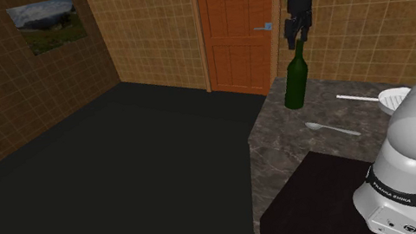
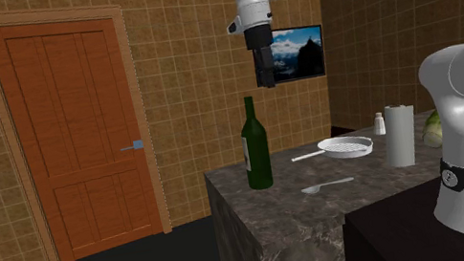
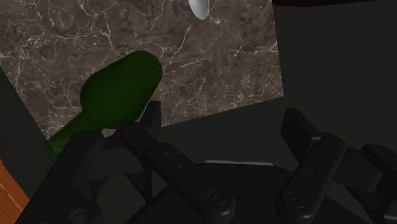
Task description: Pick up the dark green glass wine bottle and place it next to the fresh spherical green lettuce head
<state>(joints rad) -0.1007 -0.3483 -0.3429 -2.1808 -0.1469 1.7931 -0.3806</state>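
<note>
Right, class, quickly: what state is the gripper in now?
Gripper: open, holding nothing; it hangs above the green bottle standing on the counter.

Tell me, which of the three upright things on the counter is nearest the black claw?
The dark green bottle: tallest of the three, at the counter's end towards the door, below the gripper. The white paper roll and small shaker stand farther along.

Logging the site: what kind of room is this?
Probably a home kitchen: a marble counter holds a wine bottle, a spoon and a paper towel roll, and the walls are tiled.
</note>
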